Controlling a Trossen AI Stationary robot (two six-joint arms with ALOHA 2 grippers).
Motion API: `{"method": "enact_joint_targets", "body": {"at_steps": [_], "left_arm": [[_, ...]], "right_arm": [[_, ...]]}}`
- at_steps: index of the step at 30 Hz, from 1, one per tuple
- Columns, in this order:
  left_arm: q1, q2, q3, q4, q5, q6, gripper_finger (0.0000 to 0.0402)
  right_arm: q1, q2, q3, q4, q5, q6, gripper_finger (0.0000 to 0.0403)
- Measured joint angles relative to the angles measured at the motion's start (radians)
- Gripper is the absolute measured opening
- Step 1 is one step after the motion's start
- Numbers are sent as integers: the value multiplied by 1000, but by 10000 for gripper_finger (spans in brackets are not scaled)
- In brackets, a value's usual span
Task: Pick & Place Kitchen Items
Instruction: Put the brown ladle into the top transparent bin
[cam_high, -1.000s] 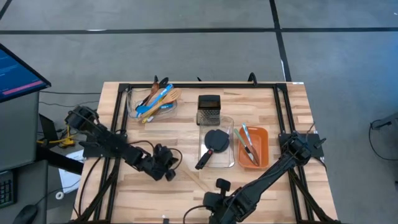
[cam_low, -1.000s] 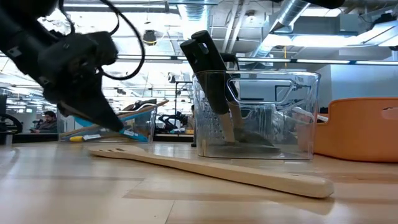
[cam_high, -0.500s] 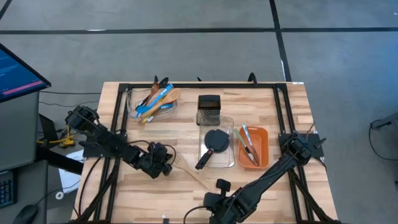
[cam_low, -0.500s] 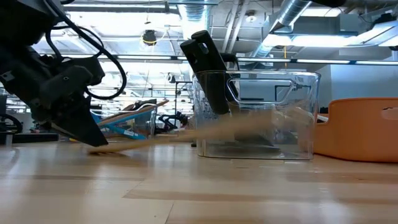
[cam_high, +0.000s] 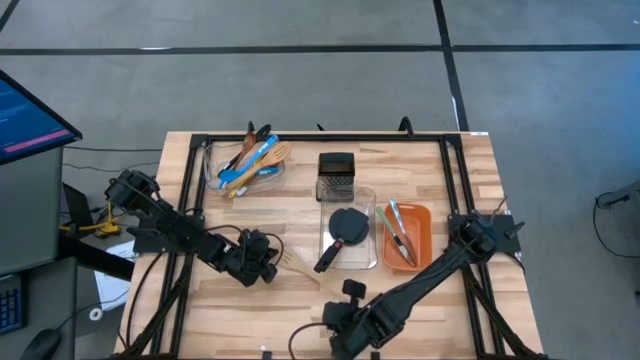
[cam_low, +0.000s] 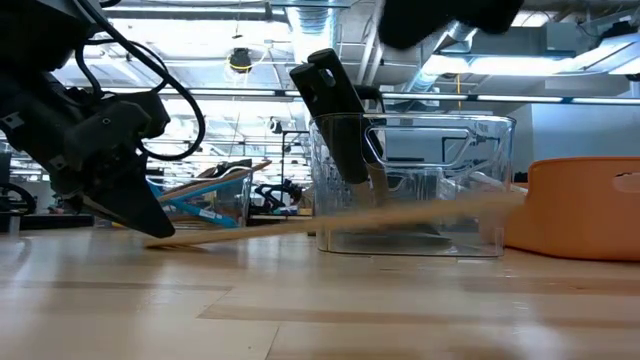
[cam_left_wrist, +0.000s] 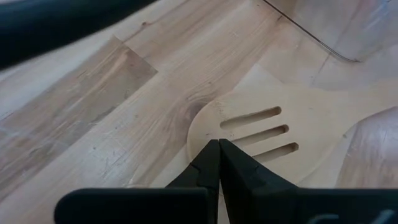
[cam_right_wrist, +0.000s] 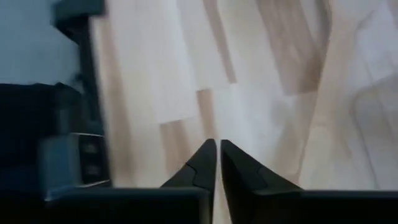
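High view: wooden slotted spatula (cam_high: 297, 268) lies on bare table (cam_high: 440, 300) near front-centre, long axis diagonal, slotted head toward the left gripper (cam_high: 271, 262), handle running off toward the front-right. Left wrist view shows the fingers pressed together right at the edge of the slotted head (cam_left_wrist: 249, 134); can't tell if they pinch it or just touch. Low view has the spatula (cam_low: 330, 222) tilted, head end down by the left gripper (cam_low: 150, 225), handle end raised and blurred in front of the clear bin. Clear bin (cam_high: 362, 262) at centre holds a black turner (cam_high: 340, 232), handle sticking out over the front-left corner. Steel box grater (cam_high: 336, 176) stands just behind that bin. Orange tray (cam_high: 420, 215) to its right holds two knives (cam_high: 398, 232), lengthwise front-to-back. Clear bowl (cam_high: 212, 165) at back-left holds a bundle of blue, yellow and wooden utensils (cam_high: 252, 160), handles fanned toward back-right. Right gripper (cam_high: 335, 335) sits at the table's front edge, fingers closed, nothing between them.
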Motion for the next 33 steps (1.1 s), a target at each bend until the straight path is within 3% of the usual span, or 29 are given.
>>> {"method": "enact_joint_targets", "body": {"at_steps": [9, 17, 23, 33], "left_arm": [[0, 0, 0, 0, 1, 2, 2], [0, 0, 0, -1, 2, 3, 2], [-1, 0, 0, 0, 2, 3, 2], [-19, 1, 0, 5, 3, 3, 2]], "right_arm": [[-51, 1, -19, -177, 0, 28, 126], [-81, 2, -19, -184, -2, -6, 233], [-86, 2, -22, -189, 0, -11, 241], [-86, 1, -201, -110, 32, 23, 222]]}}
